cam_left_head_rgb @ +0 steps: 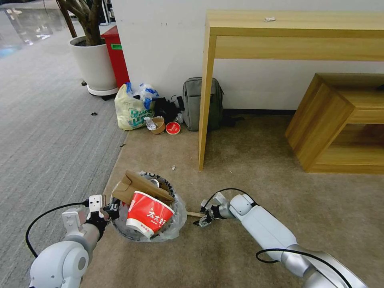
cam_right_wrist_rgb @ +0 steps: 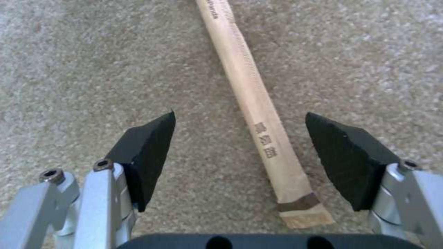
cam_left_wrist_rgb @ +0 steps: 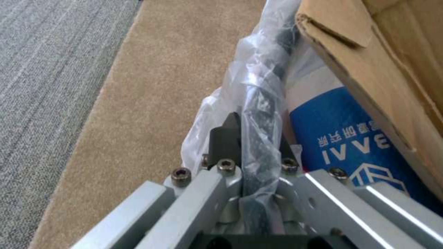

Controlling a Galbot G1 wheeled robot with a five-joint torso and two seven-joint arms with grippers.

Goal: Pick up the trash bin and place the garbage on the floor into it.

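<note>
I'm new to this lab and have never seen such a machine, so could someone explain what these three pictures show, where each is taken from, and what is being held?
This is a two-armed robot on wheels. The wide picture comes from a camera on its head, looking down at the beige carpet floor. The other two come from cameras on its wrists.

The left pincer is shut on the rim of the trash bin, a small black bin lined with a plastic bag; the left wrist picture shows that rim clamped up close. In the bin are a red paper cup, a cardboard scrap and a blue cup.

The right pincer is open, low over the carpet, with a paper-wrapped stick lying between its black pads. Nothing is gripped by it yet.
</note>
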